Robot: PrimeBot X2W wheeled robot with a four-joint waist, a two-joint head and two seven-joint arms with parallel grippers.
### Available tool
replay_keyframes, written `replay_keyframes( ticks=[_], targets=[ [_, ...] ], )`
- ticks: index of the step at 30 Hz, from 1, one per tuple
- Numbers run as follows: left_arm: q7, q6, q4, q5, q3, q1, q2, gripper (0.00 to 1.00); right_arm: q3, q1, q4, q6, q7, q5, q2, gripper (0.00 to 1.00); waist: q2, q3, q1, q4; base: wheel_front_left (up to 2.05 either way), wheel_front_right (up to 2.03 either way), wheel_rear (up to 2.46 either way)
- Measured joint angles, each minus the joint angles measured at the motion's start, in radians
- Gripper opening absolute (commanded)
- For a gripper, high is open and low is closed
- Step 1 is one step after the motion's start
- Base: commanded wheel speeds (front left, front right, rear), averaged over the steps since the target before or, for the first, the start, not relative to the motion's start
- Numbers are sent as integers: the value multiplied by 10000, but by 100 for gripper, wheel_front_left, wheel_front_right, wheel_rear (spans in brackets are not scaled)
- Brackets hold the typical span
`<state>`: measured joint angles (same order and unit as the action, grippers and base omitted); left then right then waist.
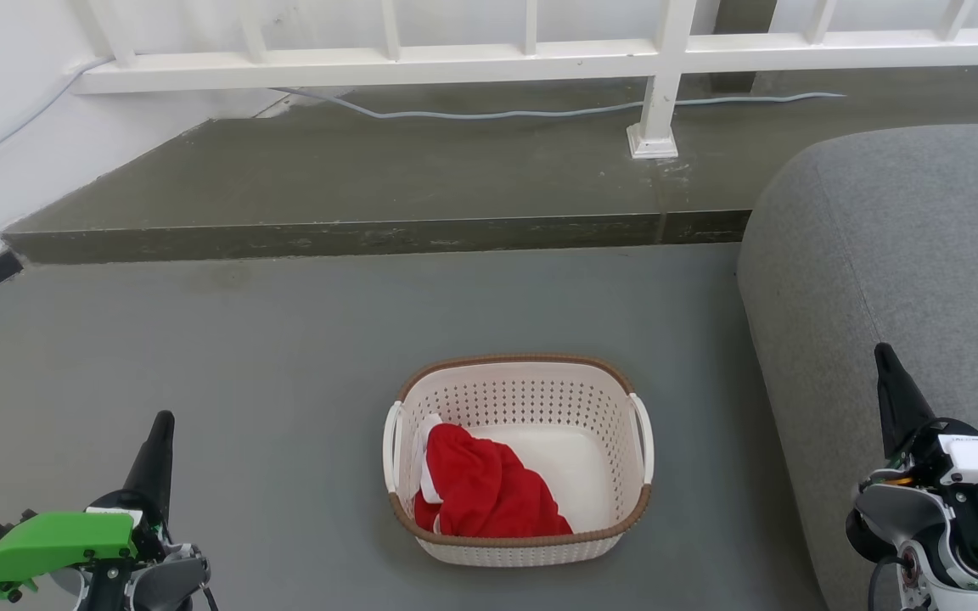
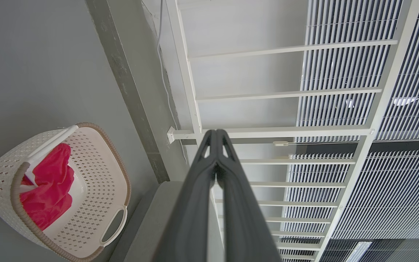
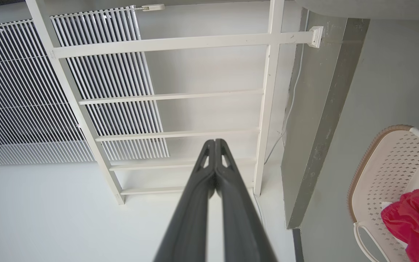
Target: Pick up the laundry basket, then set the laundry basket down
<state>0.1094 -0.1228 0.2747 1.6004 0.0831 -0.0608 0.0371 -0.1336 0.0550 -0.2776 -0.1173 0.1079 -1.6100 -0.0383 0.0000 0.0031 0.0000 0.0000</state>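
Left wrist view showed your left gripper (image 2: 216,131) with its two dark fingers pressed together and nothing between them, and the right wrist view showed the right gripper (image 3: 215,141) drawn together in the same way, equally empty. In the head view both sat low at the sides of the frame, well apart from the laundry basket (image 1: 523,399). It stood upright on the grey floor (image 1: 285,356) between them, near the grey sofa (image 1: 905,255) on your right, with a red cloth (image 1: 489,492) heaped in its left, near part. Neither gripper touched the basket, so I judged you were at the very start of the pick-up, with the approach yet to make. The next move probably called for spreading both pairs of fingers, bending down, and bringing each gripper to the white handle on its own side, the left handle (image 1: 390,450) and the right handle (image 1: 643,441). Closing on both together should lift the basket level. The sofa looked likely to leave your right arm less room.
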Motion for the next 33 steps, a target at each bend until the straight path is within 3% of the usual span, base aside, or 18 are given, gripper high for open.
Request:
replay_keyframes(
  ticks=[33],
  targets=[
    [0, 0, 0, 0, 0, 0, 0, 0, 0, 0, 0, 0, 0, 0, 0, 0, 0, 0, 0, 0, 0, 0, 0]
  ],
)
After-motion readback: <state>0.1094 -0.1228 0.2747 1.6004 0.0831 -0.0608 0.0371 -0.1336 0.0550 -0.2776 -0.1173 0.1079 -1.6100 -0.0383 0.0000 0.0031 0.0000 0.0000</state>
